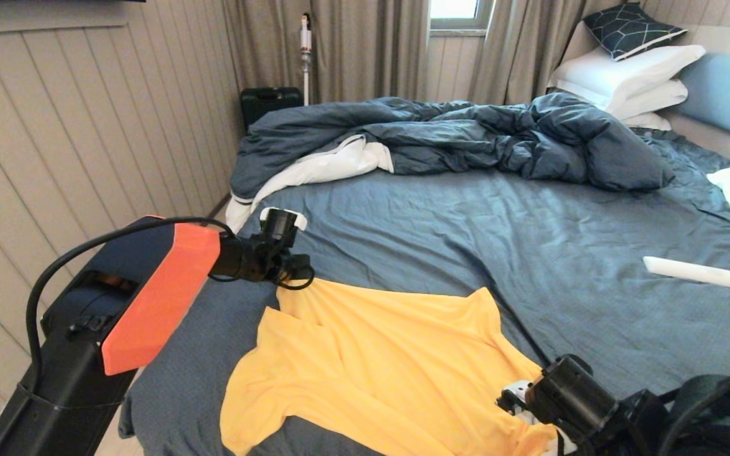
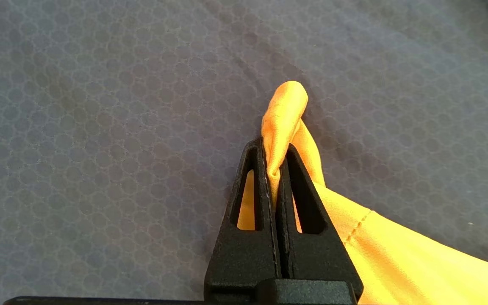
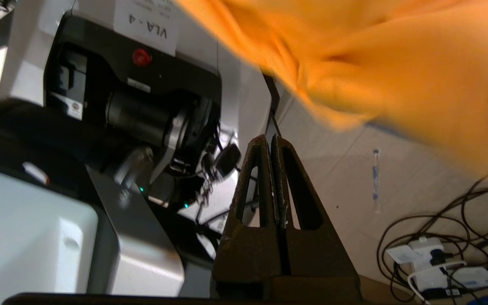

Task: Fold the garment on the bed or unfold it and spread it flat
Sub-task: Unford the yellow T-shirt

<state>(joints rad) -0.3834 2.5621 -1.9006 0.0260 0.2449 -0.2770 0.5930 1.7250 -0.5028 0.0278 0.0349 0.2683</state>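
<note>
Down at the near edge of the bed, right pincer moving with its fingers pressed together on nothing, pointing off toward the robot's own base and the floor cables. Orange cloth hangs just above it in the wrist view, not between the tips.

A bit further in, garment lying on the slate sheet, mostly opened out but rumpled, with one flap folded over along its left side and the near hem drooping over the bed edge.

At the far left corner of the shirt, left pincer clamped on a small rolled-up nub of the fabric, hem stitching visible right behind the tips. Looks like mid-spread, holding that corner still.

To do this bit well, probably: pull low and slow, away from the shirt's middle, so the thin fabric slides over the sheet instead of bunching. Tiny pinch, so a quick yank could slip it free. Worth keeping the sheet itself out of the grip too. Folded flap on the left likely needs its own pass after.

Further back, white remote-looking bar on the sheet, then crumpled dark duvet, then the pillows.
</note>
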